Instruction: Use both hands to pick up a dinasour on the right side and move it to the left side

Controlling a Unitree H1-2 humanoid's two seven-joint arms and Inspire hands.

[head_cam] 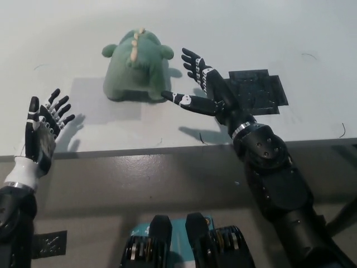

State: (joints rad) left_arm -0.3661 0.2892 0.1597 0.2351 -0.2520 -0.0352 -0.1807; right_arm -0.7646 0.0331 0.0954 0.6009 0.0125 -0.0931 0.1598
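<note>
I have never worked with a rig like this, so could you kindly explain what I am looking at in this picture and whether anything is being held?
This is one view from a camera on a humanoid robot's head, looking steeply down at a pale table. The robot has two arms ending in hands with fingers. Its left hand shows at the lower left, near the table's front edge, fingers spread and holding nothing. Its black right hand reaches in from the right, also open, with a fingertip close to the toy; I cannot tell whether it touches. The toy is a green plush dinosaur with cream spikes along its back, sitting on the table by itself. Nothing is held at this moment. To the right of the right hand lies a dark cross-shaped patch on the table.
</note>
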